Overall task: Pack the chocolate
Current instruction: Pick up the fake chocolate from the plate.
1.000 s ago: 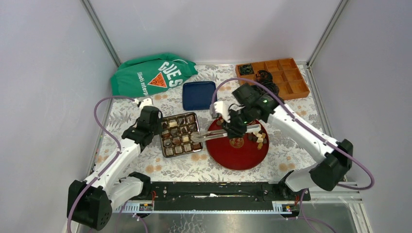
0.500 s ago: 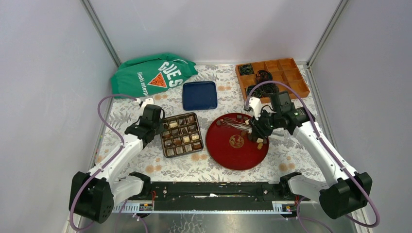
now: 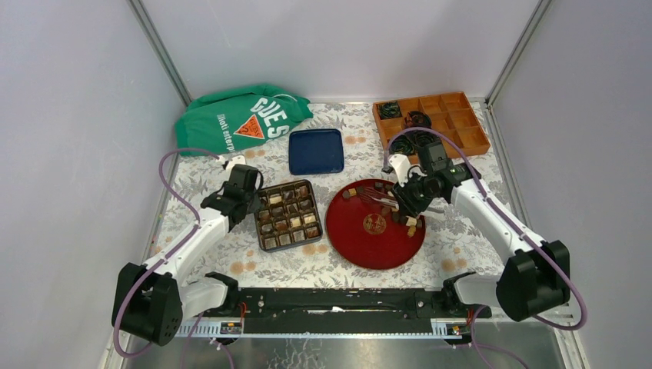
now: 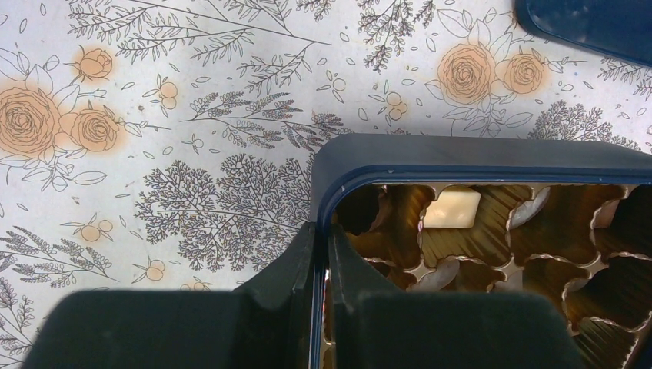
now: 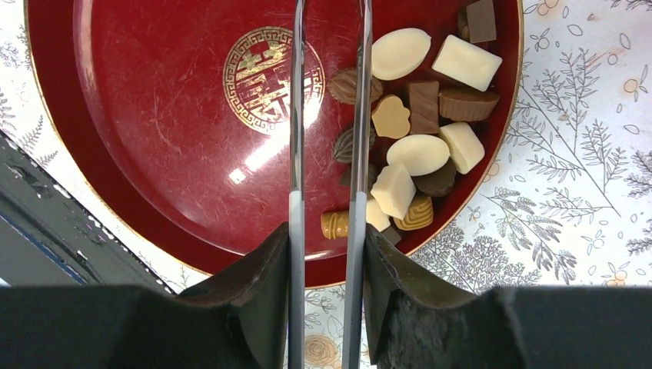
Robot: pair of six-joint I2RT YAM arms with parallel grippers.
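- The right arm (image 3: 477, 211), over the plate's middle a second ago, is now back over the plate's right half. The left arm (image 3: 196, 238) has hardly shifted.
- Cloth (image 4: 192, 115): flat, printed with grey sprigs and orange roses, under both claws.
- Bag (image 3: 238, 119): green, soft and crumpled, well beyond the left claw (image 4: 323, 231).
- Plate (image 5: 154, 115): round, glossy red and scuffed, with a gold emblem (image 5: 265, 77) at its middle, directly below the right claw (image 5: 327, 231).
- Orange tray (image 3: 454, 119): rigid, split into square cells, beyond the right claw. Black cables (image 3: 419, 119) fill some cells.
- Box (image 4: 461, 154): dark blue rounded rim, ribbed gold cups inside. The left claw pinches its rim beside a corner.
- Blue tray (image 3: 315, 150): flat, rounded square, farther out, between the two claws.
- Tongs (image 5: 297, 154): two thin shiny metal blades. The right claw is pressed onto them, and they reach ahead of it over the plate, standing apart.
- Chocolate (image 5: 419, 154): cream, mid-brown and dark pieces, blocky, oval or shell-shaped, heaped on the plate just right of the blades. More sits in the box's cups ahead of the left claw, one piece white (image 4: 452, 209).
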